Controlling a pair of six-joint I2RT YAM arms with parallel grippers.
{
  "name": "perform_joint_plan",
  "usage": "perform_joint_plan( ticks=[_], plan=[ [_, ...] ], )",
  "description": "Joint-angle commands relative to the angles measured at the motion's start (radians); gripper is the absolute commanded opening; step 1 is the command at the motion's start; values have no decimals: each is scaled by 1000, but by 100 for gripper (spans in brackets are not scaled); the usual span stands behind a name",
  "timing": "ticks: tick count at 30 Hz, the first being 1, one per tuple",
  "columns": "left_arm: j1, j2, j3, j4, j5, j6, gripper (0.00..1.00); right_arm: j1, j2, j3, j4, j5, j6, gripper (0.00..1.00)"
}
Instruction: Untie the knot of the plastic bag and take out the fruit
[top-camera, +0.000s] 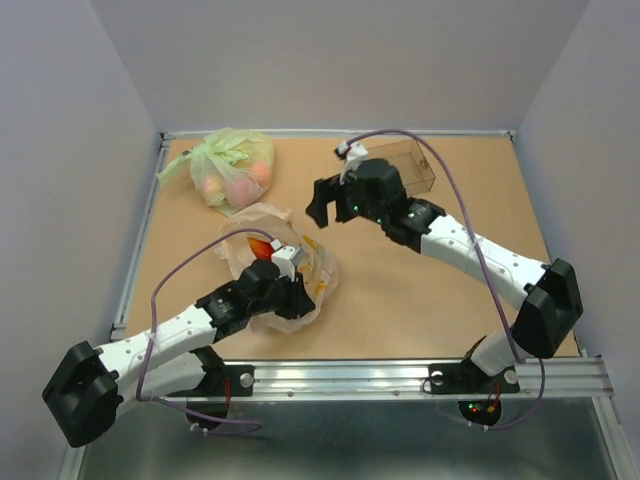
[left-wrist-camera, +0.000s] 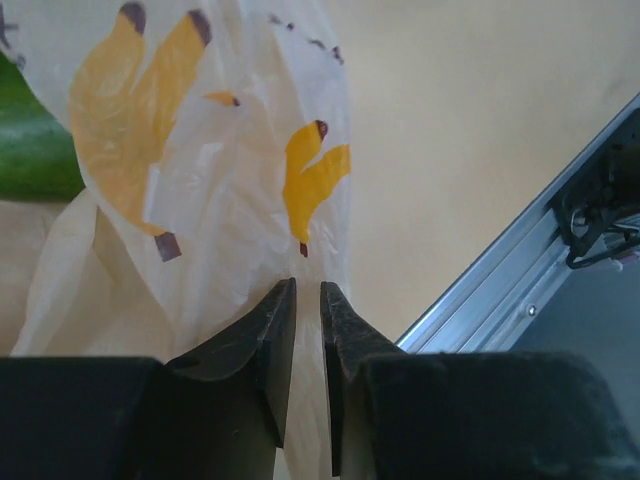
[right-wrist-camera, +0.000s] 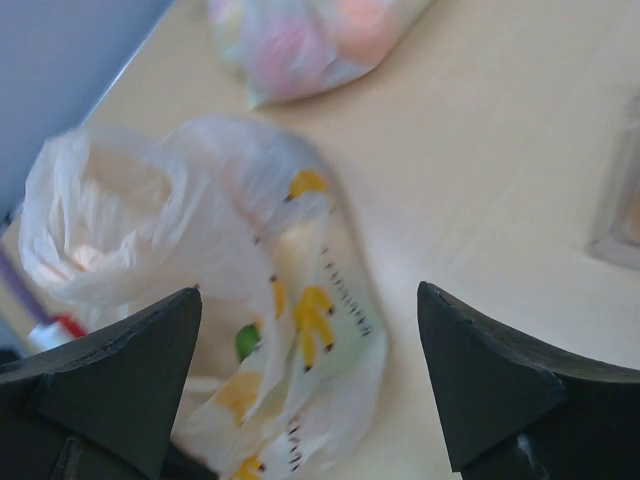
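Observation:
The plastic bag (top-camera: 262, 262) lies crumpled left of the table's middle, pale film printed with yellow bananas. My left gripper (top-camera: 298, 296) is down on its near right side. In the left wrist view the gripper (left-wrist-camera: 308, 285) has its jaws almost together, with a fold of the bag (left-wrist-camera: 200, 190) pinched in the narrow gap. A green fruit (left-wrist-camera: 25, 140) shows through the film, and again in the right wrist view (right-wrist-camera: 245, 341). My right gripper (top-camera: 330, 214) hangs open above and to the right of the bag, its jaws (right-wrist-camera: 308, 290) wide and holding nothing. I cannot make out the knot; the bag's top (right-wrist-camera: 100, 220) looks loosely bunched.
A green bag (top-camera: 235, 168) with pinkish fruits lies at the back left. A clear box (top-camera: 412, 163) stands at the back, behind the right arm. The metal rail (top-camera: 420, 375) runs along the near edge; grey walls close in the table's sides.

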Motion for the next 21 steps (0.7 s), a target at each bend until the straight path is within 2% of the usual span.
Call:
perform_joint_plan(
  ticks=[1,5,8,11,12,14,15,17,18,21],
  plan=[
    [-10,-10,-35,65,-58,-109,27,108,24,-99,-45,-59,16,93],
    [-10,-40,-85,88,-105,-140,27,184,87,-127,-43,-46,37,93],
    [-10,-39,-101,97,-112,-153,27,216,137,-127,-43,31,62,94],
    [-10,-48,-119,97,-121,-170,27,214,167,-136,-40,199,98,85],
    [-10,-52,-122,94,-129,-178,27,211,173,-136,-40,244,104,74],
    [-10,-66,-136,85,-155,-201,27,185,194,-136,-42,295,127,60],
    [-10,-71,-141,68,-167,-206,27,178,196,-139,-42,312,142,43],
    [-10,-88,-144,48,-192,-218,26,165,185,-171,-43,371,185,26],
    [-10,-103,-147,42,-200,-225,26,158,170,-197,-43,385,205,13],
    [-10,-140,-154,45,-200,-233,28,153,165,-231,-45,356,216,7]
  ],
)
